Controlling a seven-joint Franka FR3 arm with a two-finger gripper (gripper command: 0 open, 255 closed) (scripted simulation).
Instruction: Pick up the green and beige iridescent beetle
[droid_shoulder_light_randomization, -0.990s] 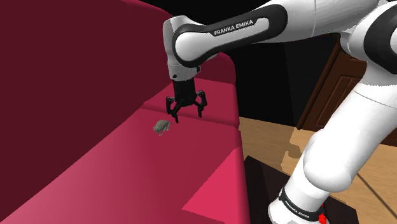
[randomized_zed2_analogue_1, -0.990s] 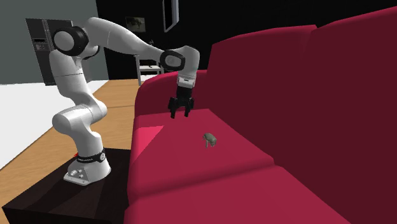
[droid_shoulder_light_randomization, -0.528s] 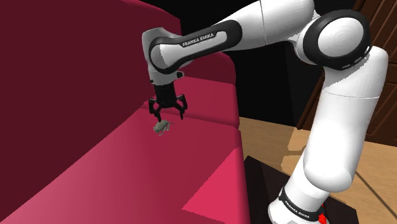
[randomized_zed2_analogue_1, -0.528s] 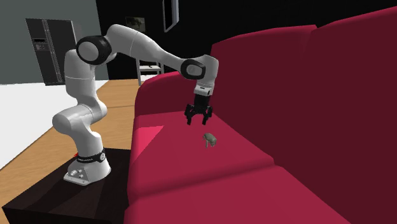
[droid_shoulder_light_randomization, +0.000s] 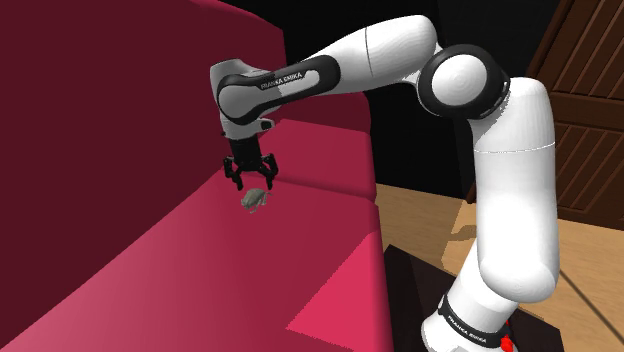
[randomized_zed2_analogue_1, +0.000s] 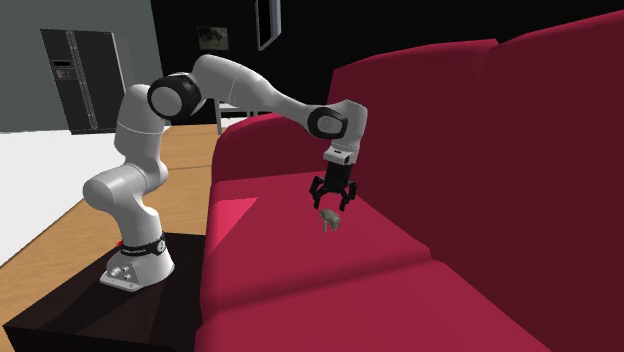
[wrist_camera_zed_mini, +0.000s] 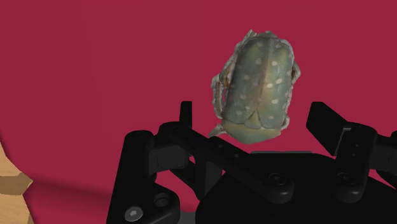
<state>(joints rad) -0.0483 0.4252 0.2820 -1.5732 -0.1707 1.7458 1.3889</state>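
Beetle: dull grey-green shell dotted with pale specks, and a lighter, beige fringe around its edge. It appears small and greyish in the shoulder view and in the second exterior view.

Location: the beetle lies on the seat of a deep red sofa. It is on the cushion nearest the armrest, closer to the backrest than to the front edge.

Jaws: black and spread wide. They point down at the seat and hang just above the beetle. In the wrist view the two fingers stand to either side of the shell, with red fabric showing between them and it. No contact is visible and nothing is held.

Arm: white with dark joints. It reaches from its stand over the sofa's front edge to the seat.

Stand: a dark box on a wooden floor, set in front of the sofa.

Surroundings:
- A brown panelled door is at the shoulder view's right.
- A tall grey cabinet is at the second exterior view's left.
- A framed picture hangs on the wall behind the arm.
- A black area lies beyond the sofa back in the shoulder view.
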